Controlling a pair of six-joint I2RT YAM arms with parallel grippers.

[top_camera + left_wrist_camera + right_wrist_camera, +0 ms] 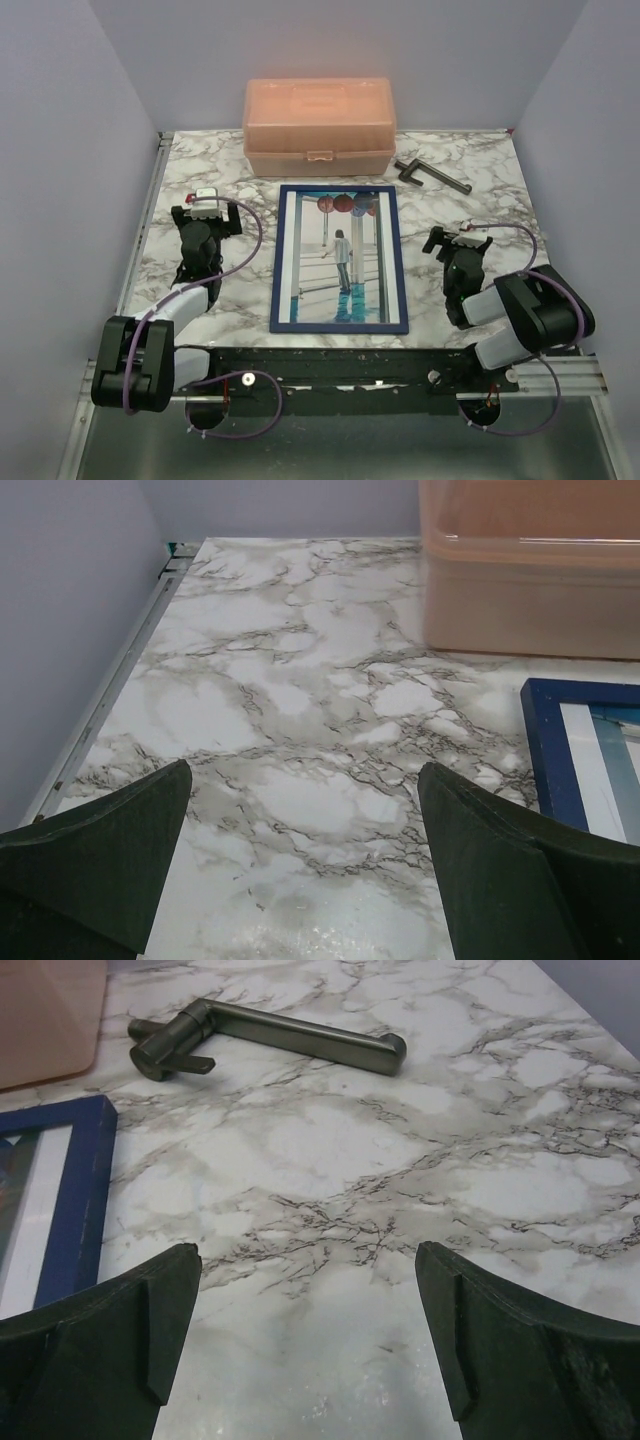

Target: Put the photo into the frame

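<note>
Btwn the left claw (305, 772) and right claw (308, 1252), flat on the white-and-grey marble-pattern table (480, 200), lies the glossy rectangular photo (340, 258): person among white columns over teal water, red & blue balloons at top. It's face up inside the thin navy-blue rectangular frame (278, 260), w/ the border showing on all sides. The frame sits just R of the left claw and L of the right claw, touching neither. Both claws are released: dark fingers spread wide, nothing btwn them, only bare marble below. Ahead of the left claw & off to its R stands a translucent peach plastic box (318, 125), lid shut, just beyond the frame's far edge. Ahead of the right claw, slightly L, a dull grey metal crank-shaped handle (432, 176) lies flat, apart from frame & box.
</note>
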